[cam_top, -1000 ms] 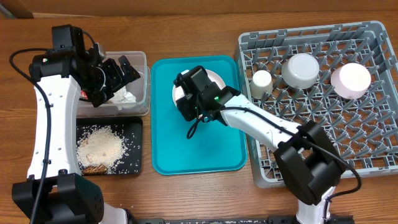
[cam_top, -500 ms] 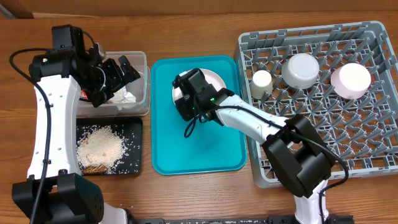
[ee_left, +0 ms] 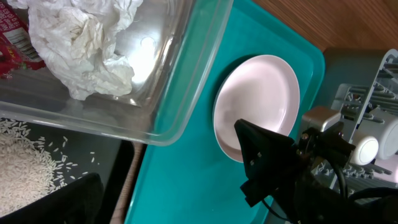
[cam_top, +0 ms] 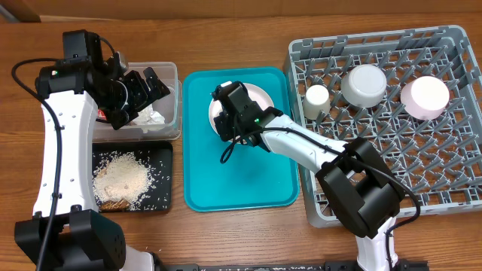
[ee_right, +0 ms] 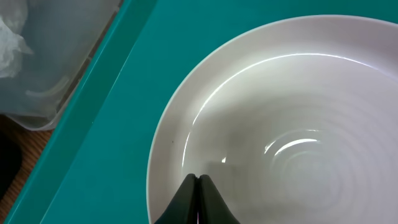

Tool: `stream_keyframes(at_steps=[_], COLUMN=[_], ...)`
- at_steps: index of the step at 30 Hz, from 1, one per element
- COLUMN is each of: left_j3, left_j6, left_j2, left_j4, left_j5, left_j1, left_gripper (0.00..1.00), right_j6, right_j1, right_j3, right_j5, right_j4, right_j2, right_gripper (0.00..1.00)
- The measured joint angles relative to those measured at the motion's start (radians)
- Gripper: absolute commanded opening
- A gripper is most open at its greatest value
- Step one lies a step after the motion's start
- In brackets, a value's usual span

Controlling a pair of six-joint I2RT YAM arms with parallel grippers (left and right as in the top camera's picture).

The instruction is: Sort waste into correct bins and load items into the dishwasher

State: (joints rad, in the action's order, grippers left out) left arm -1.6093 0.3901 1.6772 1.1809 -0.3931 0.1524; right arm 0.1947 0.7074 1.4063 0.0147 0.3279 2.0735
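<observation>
Left claw (cam_top: 147, 86): hung released over tub (cam_top: 175, 105) (tissue (ee_left: 87, 43) inside), upper left.
Right claw (ee_right: 198, 180): sat clenched, tips over plate (ee_right: 298, 112) on teal tray (ee_right: 112, 137), frame centre.

Plate (ee_left: 261, 99) on teal tray (cam_top: 241, 181); cup (cam_top: 317, 99), wht bowl (cam_top: 364, 84), pink bowl (cam_top: 424, 96) in rack (cam_top: 392, 165); tissue (ee_left: 87, 43), wrapper (ee_left: 12, 37) in tub (ee_left: 168, 62); rice (cam_top: 124, 177) in blk tray (cam_top: 166, 150).

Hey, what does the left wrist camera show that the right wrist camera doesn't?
Only the left wrist view shows the red snack wrapper inside the tub, the rice grains on the black tray, and the white cup in the grey dish rack. Only the right wrist view shows the right gripper closed, tips together over the plate. Both show the pink plate on the teal tray and a corner of the clear tub.
</observation>
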Motion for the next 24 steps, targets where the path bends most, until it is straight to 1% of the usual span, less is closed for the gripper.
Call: stream_keyframes(at_steps=[24], left_j3=[0.000], left_j6=[0.000], left_j2=[0.000], left_j4=[0.000], left_j5=[0.000], left_j1=[0.000], left_gripper=[1.00], right_j6=[0.040], right_j1=[0.000], right_j3=[0.000], right_j5=[0.041], right_j4=[0.087], right_j2=[0.000], right_gripper=[0.04])
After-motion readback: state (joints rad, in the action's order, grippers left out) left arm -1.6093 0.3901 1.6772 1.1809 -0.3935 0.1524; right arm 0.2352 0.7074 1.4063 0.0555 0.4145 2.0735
